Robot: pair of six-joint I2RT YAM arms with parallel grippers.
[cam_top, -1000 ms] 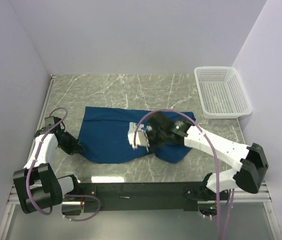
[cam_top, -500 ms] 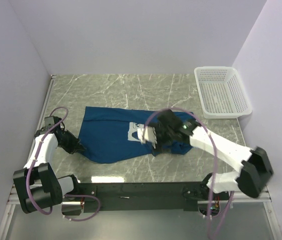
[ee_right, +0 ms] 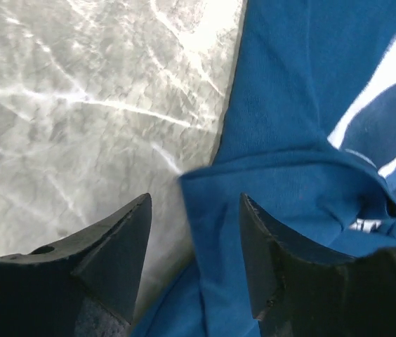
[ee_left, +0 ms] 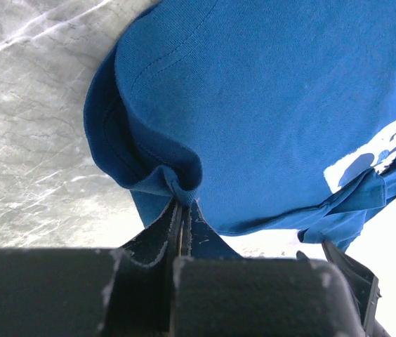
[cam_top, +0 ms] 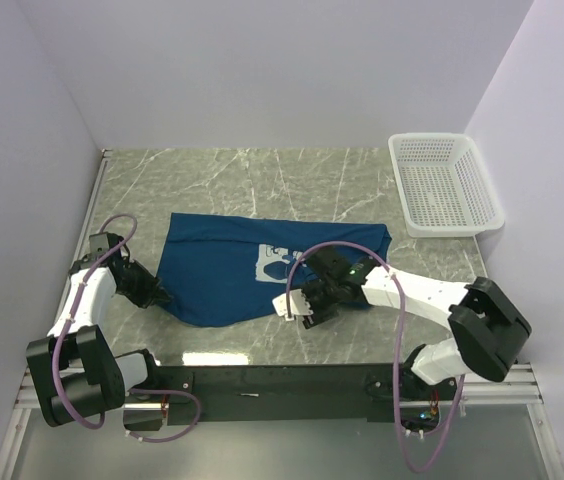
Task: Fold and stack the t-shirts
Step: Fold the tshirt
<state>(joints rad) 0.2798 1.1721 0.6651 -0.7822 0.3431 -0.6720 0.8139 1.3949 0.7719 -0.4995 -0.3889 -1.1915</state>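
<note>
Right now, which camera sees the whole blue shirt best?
The top external view: nearly the whole t-shirt shows. The left wrist view shows a large part of it, with an edge pinched in the left pincer; the right wrist view, a folded part by the open right pincer.

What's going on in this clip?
Two robot arms are working on a dark blue t-shirt that lies on the marble table. The left pincer is shut on a bunched fold at the shirt's left edge. The right pincer is open, low over the near edge by the chest print, gripping nothing. The shirt is rumpled at its right end and not yet neatly folded. A white mesh basket sits at the far right.
</note>
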